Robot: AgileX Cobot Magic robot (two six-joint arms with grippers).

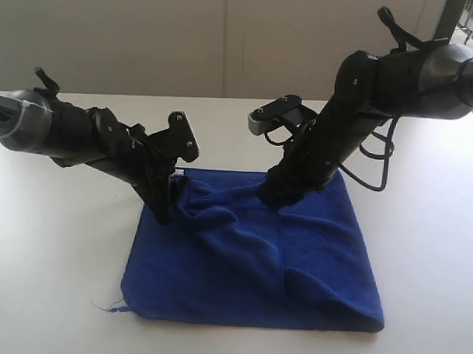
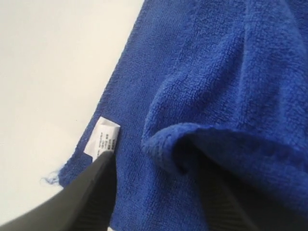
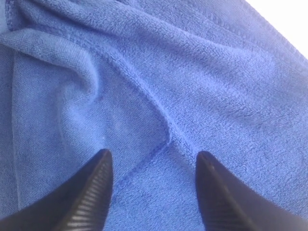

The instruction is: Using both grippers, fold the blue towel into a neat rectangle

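The blue towel (image 1: 257, 263) lies spread on the white table, rumpled along its far edge and flat toward the near edge. My left gripper (image 1: 164, 213) is down at the towel's far left corner. In the left wrist view its jaws (image 2: 159, 183) stand apart with a raised fold of cloth between them. One finger's tip touches the white tag (image 2: 107, 139), and the other sits in shadow under a raised fold of the towel (image 2: 216, 72). My right gripper (image 1: 273, 200) hovers over the far edge near the middle. It is open (image 3: 154, 155), its tips above creases that meet in the towel (image 3: 192, 72).
The white table (image 1: 55, 240) runs well beyond the towel on both sides. A loose blue thread (image 1: 108, 304) trails off the near left corner. Black cables (image 1: 377, 162) hang from the right arm above the table. A pale wall stands behind.
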